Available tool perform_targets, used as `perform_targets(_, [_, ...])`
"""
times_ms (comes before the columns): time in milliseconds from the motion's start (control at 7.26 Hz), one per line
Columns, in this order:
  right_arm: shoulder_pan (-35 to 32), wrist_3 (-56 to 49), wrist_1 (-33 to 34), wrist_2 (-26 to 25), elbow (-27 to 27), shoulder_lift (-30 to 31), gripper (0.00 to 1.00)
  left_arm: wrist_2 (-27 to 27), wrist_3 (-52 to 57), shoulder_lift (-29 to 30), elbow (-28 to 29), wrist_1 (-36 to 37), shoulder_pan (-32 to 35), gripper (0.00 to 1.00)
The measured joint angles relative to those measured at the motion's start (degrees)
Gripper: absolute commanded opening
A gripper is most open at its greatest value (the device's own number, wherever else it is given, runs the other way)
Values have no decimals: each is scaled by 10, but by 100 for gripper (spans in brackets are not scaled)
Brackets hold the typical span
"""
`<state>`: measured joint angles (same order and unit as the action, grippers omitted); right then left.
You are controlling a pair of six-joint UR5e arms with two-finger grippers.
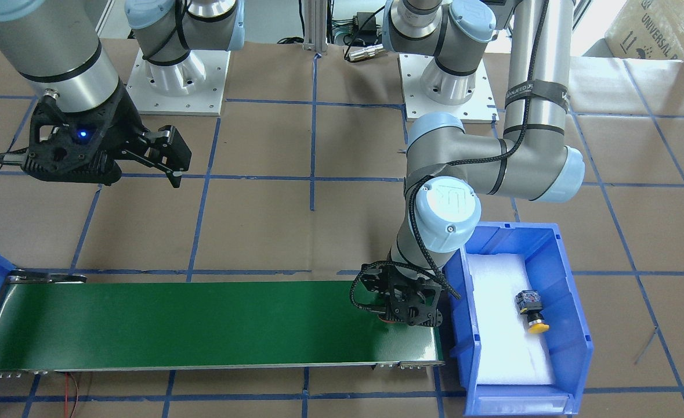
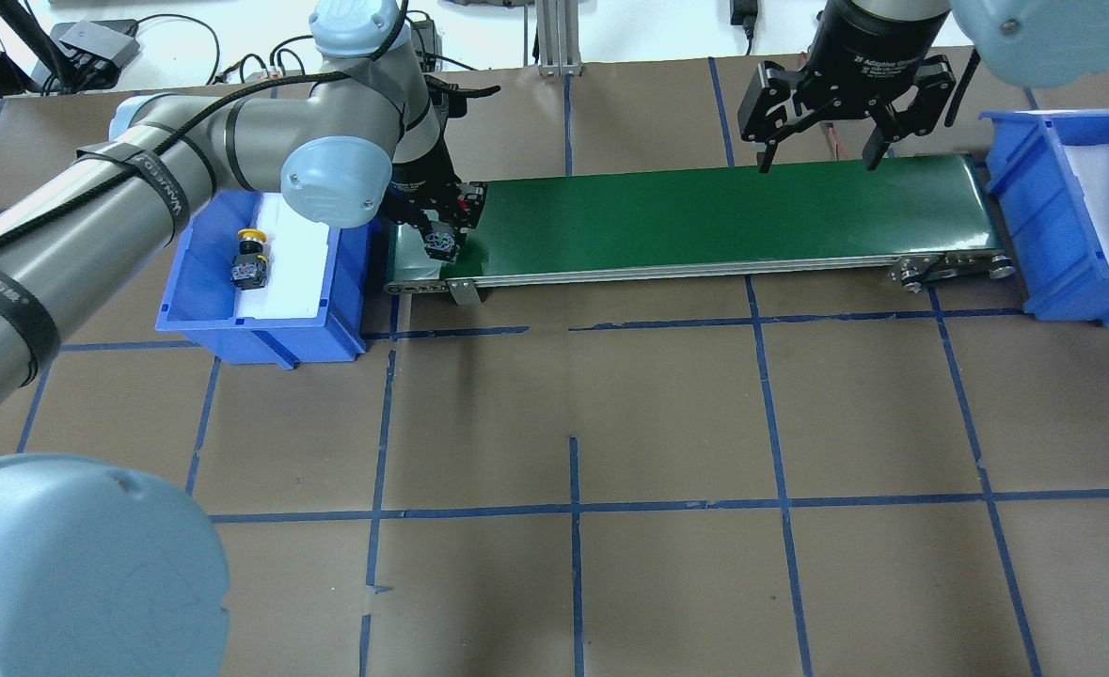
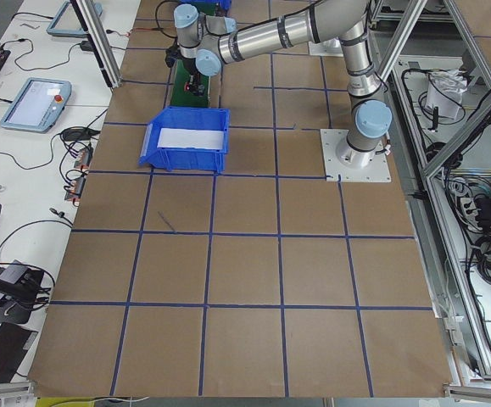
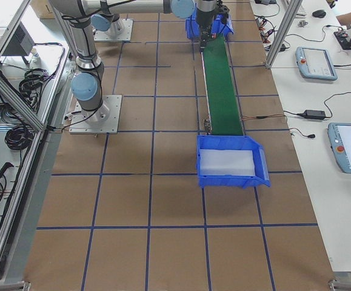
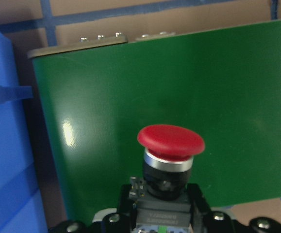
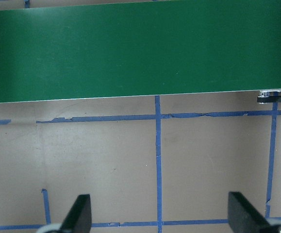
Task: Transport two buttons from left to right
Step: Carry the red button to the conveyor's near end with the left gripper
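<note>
My left gripper is shut on the red button, holding it by its black body with the red mushroom cap pointing away. It is low over the left end of the green conveyor belt; I cannot tell whether the button touches the belt. In the front-facing view the left gripper is beside the blue bin. The yellow button lies on its side on white foam in the left blue bin; it also shows in the front-facing view. My right gripper is open and empty above the table beside the belt's right part.
A second blue bin with white foam stands past the belt's right end. The table is brown paper with a grid of blue tape. The right wrist view shows the open fingertips over the paper beside the belt edge.
</note>
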<state>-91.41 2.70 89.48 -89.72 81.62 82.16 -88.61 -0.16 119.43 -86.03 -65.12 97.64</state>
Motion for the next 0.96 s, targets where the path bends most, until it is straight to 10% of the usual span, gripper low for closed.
perform_targets(138, [0, 0, 0, 0, 0, 0, 100, -1, 0, 4, 0, 2, 0, 24])
perform_targets(413, [0, 0, 0, 0, 1, 0, 100, -3, 2, 5, 2, 4, 0, 87])
perform_targets(964, [0, -1, 0, -2, 2, 0, 100, -1, 10, -10, 3, 9, -3, 95])
